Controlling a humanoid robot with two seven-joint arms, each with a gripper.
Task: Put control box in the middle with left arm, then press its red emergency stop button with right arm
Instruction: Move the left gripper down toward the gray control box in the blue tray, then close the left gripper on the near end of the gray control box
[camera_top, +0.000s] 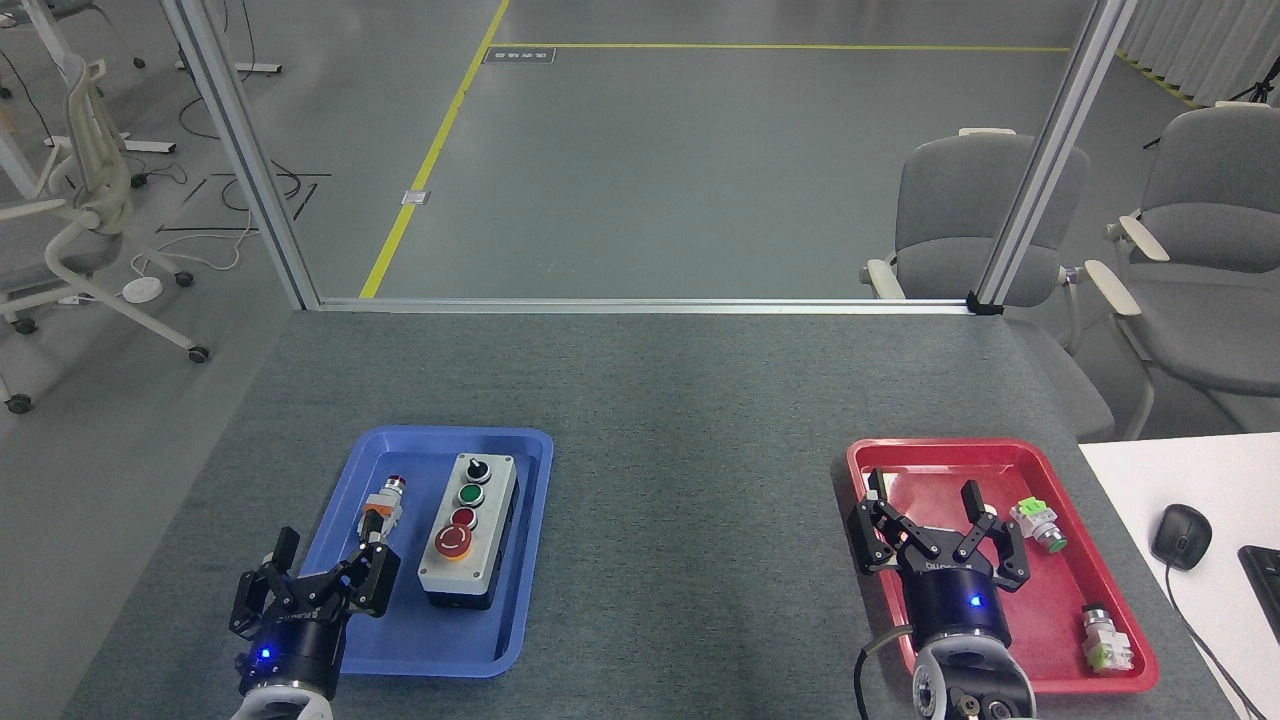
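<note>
Here's the table (680, 400), dark grey felt from edge to edge, and the control box (468, 530) sits in the blue tray (520, 600) on the left side; it lies lengthwise, running away from the robot, in the right half of that tray; its four controls line up along the top, black knob (476, 467) farthest, then the green button (471, 494), then the small red button (463, 517), and nearest of all the red emergency stop button (453, 541) on its yellow ring. Beside the box, in the tray's left half, lies a loose orange-and-white push-button (382, 508); box and push-button are apart.

The left gripper (318, 575) hangs over the tray's near left corner, fingers spread wide, nothing between them; one fingertip sits just at the near end of the loose push-button, though whether it touches I cannot tell. The box itself is well clear of that gripper.

Over on the right, the right gripper (935, 520) hovers above the red tray (1000, 455), also splayed wide and empty; two small green-and-white button parts lie in that tray, one (1038, 525) just beside the gripper's right finger, the other (1105, 640) near the tray's near right corner.

The middle (700, 530) of the table, between the two trays, is bare felt; the emergency stop stands unpressed by anything.
</note>
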